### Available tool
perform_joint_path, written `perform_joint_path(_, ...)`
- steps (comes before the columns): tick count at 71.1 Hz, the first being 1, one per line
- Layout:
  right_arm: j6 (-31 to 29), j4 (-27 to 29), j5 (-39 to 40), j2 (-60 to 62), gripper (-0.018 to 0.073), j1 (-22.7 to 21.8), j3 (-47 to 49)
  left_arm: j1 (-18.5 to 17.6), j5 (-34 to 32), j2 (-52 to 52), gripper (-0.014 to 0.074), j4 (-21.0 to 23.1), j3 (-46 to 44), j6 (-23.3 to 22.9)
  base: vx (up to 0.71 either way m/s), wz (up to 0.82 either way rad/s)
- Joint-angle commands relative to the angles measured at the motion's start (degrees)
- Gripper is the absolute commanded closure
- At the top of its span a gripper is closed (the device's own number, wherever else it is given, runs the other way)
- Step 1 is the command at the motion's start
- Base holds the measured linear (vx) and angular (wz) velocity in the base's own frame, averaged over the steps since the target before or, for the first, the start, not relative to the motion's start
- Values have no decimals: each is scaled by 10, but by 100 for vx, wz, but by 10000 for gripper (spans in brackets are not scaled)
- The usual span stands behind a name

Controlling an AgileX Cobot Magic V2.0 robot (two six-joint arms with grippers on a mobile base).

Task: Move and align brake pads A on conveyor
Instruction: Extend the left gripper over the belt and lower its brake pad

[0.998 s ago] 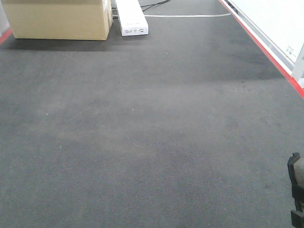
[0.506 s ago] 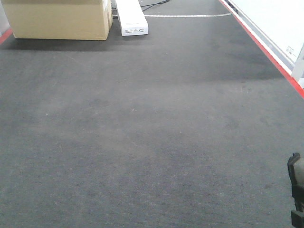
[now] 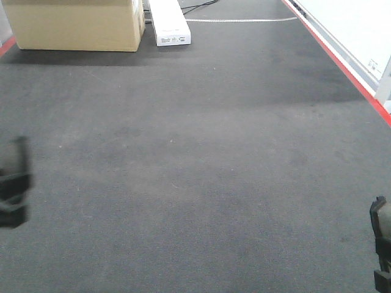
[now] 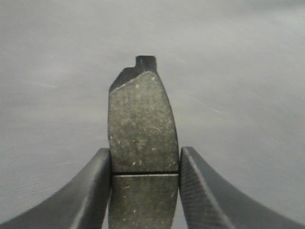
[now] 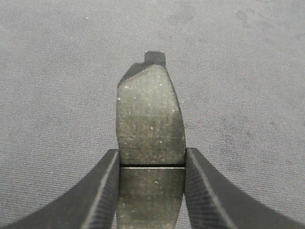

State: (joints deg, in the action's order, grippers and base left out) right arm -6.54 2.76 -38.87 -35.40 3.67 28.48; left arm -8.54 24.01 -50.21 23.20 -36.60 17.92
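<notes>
Left wrist-mounted view: the left gripper (image 4: 144, 164) is clamped on the first brake pad (image 4: 140, 119). Its two black fingers (image 4: 86, 195) press the pad's long edges from either side, right at the thin cross groove. The pad points away from the camera, and its far half reaches beyond the fingertips and ends in a small square tab. Its face is flat, dark grey and gritty, flecked with pale specks, and its outline bows gently to one side. The inner finger faces carry a fine ribbed pattern. Behind the pad the conveyor (image 4: 238, 71) is a smeared grey, and I cannot tell whether the pad touches it.

The right wrist-mounted view shows the same grip. The right gripper (image 5: 151, 160) is closed on the second brake pad (image 5: 150, 114), with the fingers (image 5: 95, 195) pinching it at the groove and the tab at the far tip. This pad looks slightly paler and smoother, with fewer specks. The belt beneath it is sharp here, a rough, felt-like charcoal weave with faint darker blotches.

In the exterior front-facing view the conveyor (image 3: 195, 171) spreads wide and flat, and a red strip (image 3: 342, 61) runs along its right edge. The left gripper (image 3: 12, 183) is a blurred dark shape at the left edge, and the right gripper (image 3: 382, 250) sits in the lower right corner, well apart from it. A cardboard box (image 3: 76, 24) and a long white unit (image 3: 168, 21) stand side by side at the far end.
</notes>
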Motion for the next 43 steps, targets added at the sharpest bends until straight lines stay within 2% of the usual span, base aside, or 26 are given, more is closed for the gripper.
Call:
perform_joint_path(1, -4, 2, 45, 0, 400, 1, 18, -30, -32, -44, 480, 58, -42, 39, 0, 0)
perform_joint_path(5, -4, 2, 45, 0, 400, 1, 18, -49, -30, -75, 479, 74, -55, 48, 0, 0)
perform_joint_path(14, -4, 2, 45, 0, 400, 1, 18, -89, -33, -149, 478, 76, -80, 47, 0, 0)
perform_joint_path(18, -4, 2, 45, 0, 400, 1, 18, -97, -34, -181, 477, 76, -89, 32, 0, 0)
perform_joint_path(23, -4, 2, 45, 0, 400, 1, 18, -99, -39, -221, 476, 74, -99, -12, 0, 0)
perform_joint_path(34, -4, 2, 45, 0, 400, 1, 18, -93, -56, -307, 467, 33, -124, -136, 0, 0)
perform_joint_path(43, -4, 2, 45, 0, 400, 1, 18, -93, -42, -369, 467, -34, -156, -216, 0, 0)
